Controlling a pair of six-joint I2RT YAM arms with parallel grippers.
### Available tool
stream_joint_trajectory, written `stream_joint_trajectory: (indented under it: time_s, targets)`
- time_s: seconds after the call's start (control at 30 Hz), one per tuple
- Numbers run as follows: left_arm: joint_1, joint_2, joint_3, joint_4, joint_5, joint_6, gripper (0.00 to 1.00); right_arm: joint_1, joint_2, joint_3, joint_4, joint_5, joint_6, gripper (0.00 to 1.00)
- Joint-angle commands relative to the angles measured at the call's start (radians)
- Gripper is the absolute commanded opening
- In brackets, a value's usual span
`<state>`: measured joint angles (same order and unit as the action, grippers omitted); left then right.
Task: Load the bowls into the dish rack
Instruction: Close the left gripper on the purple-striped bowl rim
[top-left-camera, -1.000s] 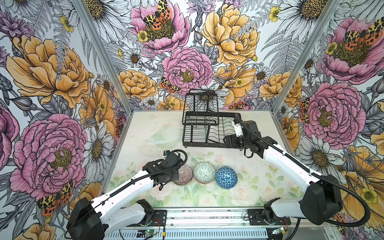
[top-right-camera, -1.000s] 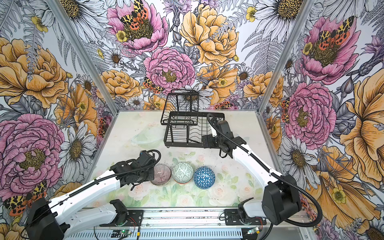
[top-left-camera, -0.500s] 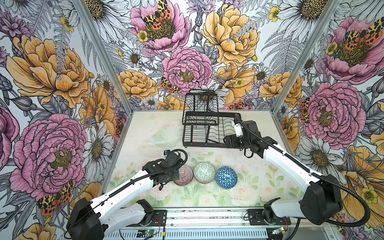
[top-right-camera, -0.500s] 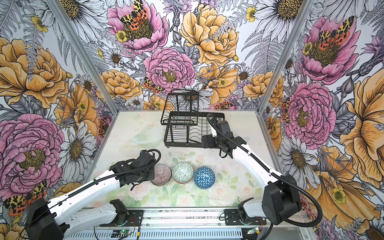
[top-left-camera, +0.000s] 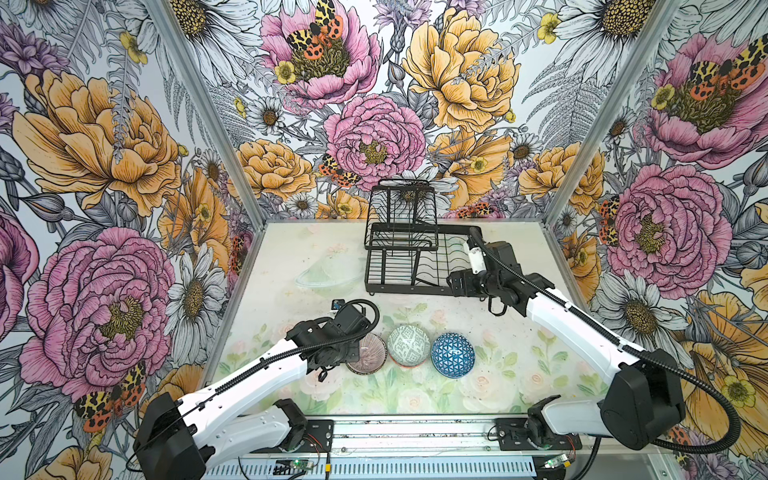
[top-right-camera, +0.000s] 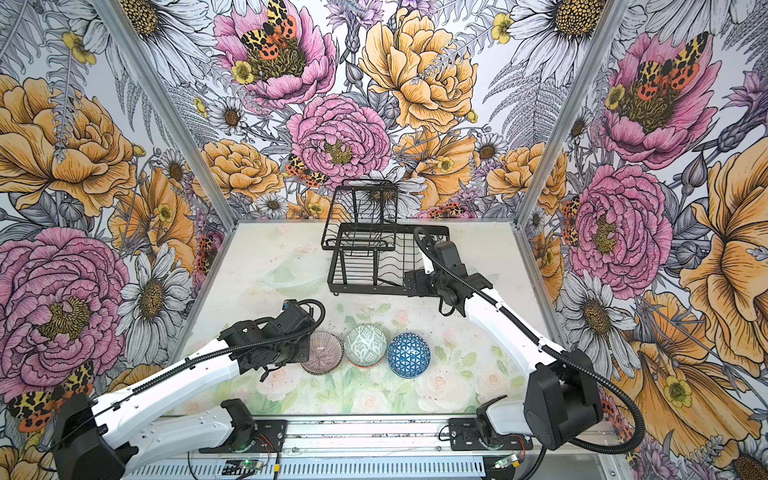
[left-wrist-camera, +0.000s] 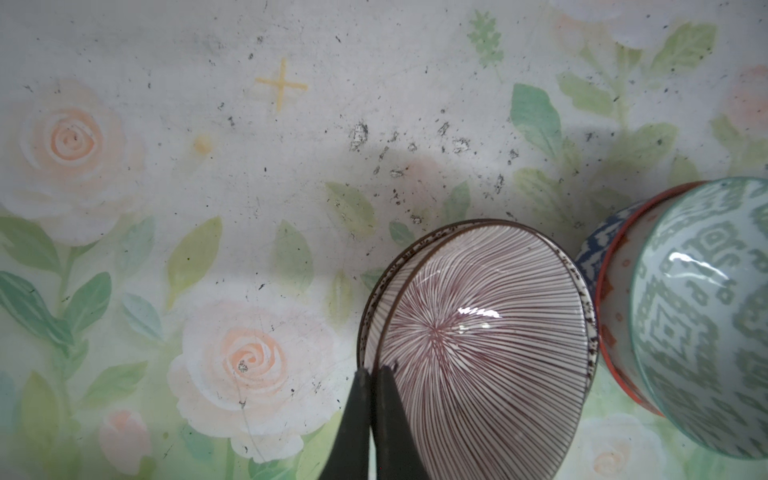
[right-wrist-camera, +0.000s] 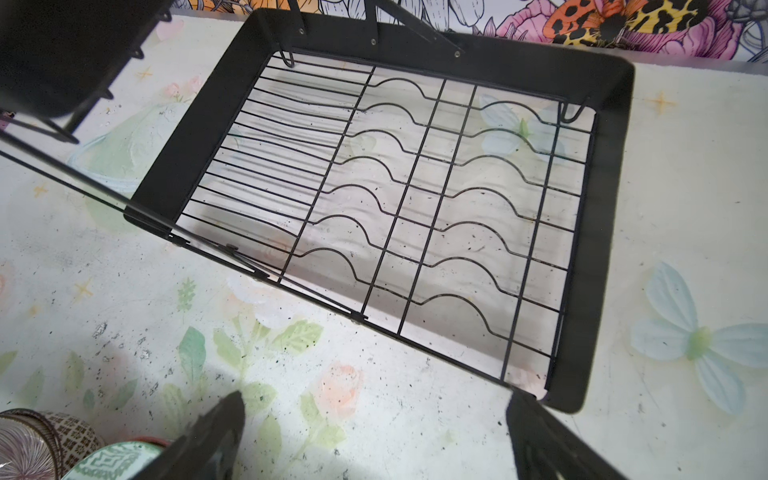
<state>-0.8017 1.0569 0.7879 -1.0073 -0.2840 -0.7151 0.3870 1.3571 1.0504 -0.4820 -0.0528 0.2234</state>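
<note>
Black fingers (left-wrist-camera: 360, 399) of the left end effector (left-wrist-camera: 375, 374) are pressed together low in the left wrist view and appear to pinch the near rim of the pink-lined bowl (left-wrist-camera: 478, 332). A second rim shows just outside it, so that bowl is probably nested in another, and whether the pinch takes both rims cannot be told. In both top views this bowl sits at the left end of a row in the lower middle of the frame, touching or almost touching the grey-green bowl (top-left-camera: 408, 345), with the blue-triangled bowl (top-left-camera: 453, 355) next along. The lift should therefore go straight up before any sideways travel, so that the glazed wall neither drags its neighbour nor carries off the bowl beneath. A thin rim pinch lets a bowl swing, so a slow carry is wise. The dish rack (top-left-camera: 409, 286) stands in the upper middle of the worktop (top-left-camera: 498, 374), well apart from the row, and its base tray looks bare in the right wrist view, so no bowl seems loaded yet. The right end effector (right-wrist-camera: 376, 399), jaws spread wide and holding nothing, hovers at the rack's near edge and should leave room there.
</note>
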Motion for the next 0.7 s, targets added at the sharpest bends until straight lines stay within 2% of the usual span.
stream_joint_trajectory:
  time_s: [0.0, 0.07, 0.2, 0.3, 0.43, 0.67]
  targets:
    - [-0.013, 0.020, 0.044, 0.010, -0.031, 0.022, 0.00, 0.004, -0.021, -0.014, 0.006, 0.012, -0.003, 1.00]
    - [-0.014, 0.031, 0.046, 0.010, -0.028, 0.024, 0.03, 0.004, -0.023, -0.016, 0.006, 0.014, -0.003, 0.99]
    - [-0.016, 0.042, 0.044, 0.008, -0.025, 0.022, 0.20, 0.004, -0.028, -0.021, 0.006, 0.016, -0.003, 1.00]
    - [-0.016, 0.045, 0.046, 0.005, -0.024, 0.019, 0.27, 0.004, -0.029, -0.023, 0.006, 0.016, -0.004, 1.00]
    - [-0.016, 0.051, 0.043, 0.004, -0.014, 0.013, 0.30, 0.004, -0.029, -0.023, 0.006, 0.018, -0.005, 0.99]
    - [-0.016, 0.065, 0.016, 0.007, -0.017, -0.024, 0.30, 0.004, -0.024, -0.023, 0.006, 0.018, -0.004, 0.99]
